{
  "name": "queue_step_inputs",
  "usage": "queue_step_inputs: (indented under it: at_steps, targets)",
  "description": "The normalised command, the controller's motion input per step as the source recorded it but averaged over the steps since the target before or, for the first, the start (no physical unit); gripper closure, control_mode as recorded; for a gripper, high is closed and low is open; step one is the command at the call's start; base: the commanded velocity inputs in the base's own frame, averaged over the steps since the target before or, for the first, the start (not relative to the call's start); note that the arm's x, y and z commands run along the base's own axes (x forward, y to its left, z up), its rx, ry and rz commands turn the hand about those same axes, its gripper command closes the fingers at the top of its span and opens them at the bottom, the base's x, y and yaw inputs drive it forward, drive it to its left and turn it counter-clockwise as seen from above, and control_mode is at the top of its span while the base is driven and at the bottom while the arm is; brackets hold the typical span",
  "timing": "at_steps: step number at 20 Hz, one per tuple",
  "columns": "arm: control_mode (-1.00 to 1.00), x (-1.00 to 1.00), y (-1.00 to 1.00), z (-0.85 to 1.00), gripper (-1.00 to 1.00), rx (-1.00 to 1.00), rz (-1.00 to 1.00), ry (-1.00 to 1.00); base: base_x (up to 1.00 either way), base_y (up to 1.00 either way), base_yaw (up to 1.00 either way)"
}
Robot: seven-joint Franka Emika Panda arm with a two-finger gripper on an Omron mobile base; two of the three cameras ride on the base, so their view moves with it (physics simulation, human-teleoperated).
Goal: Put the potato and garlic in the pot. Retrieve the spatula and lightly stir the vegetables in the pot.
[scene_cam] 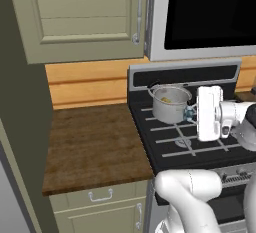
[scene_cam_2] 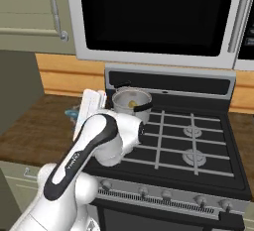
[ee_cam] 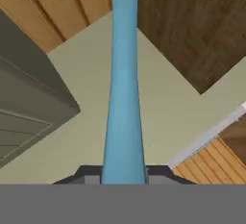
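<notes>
On the black stove, the pot at the burners' 10 o'clock already shows something yellowish inside, and the claw, clamped on the light-blue spatula, hangs beside it, so stirring looks left.

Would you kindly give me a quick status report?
Pincer shut on slim light-blue spatula. Yellowish lump inside shiny steel pot. Nothing blocking the pot.
</notes>
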Motion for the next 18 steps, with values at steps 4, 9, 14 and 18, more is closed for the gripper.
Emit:
queue_step_inputs:
  at_steps: [4,9,14,18]
  targets:
    - [-1.0,0.35,-0.15,0.63,1.0,0.65,-0.11,0.1,0.0,0.0,0.0]
    - [-1.0,0.69,0.04,-0.06,1.0,0.38,-0.28,0.04,0.0,0.0,0.0]
    - [-1.0,0.86,-0.07,0.0,1.0,0.25,-0.32,0.04,0.0,0.0,0.0]
    - [-1.0,0.51,-0.06,0.0,1.0,0.13,-0.4,0.05,0.0,0.0,0.0]
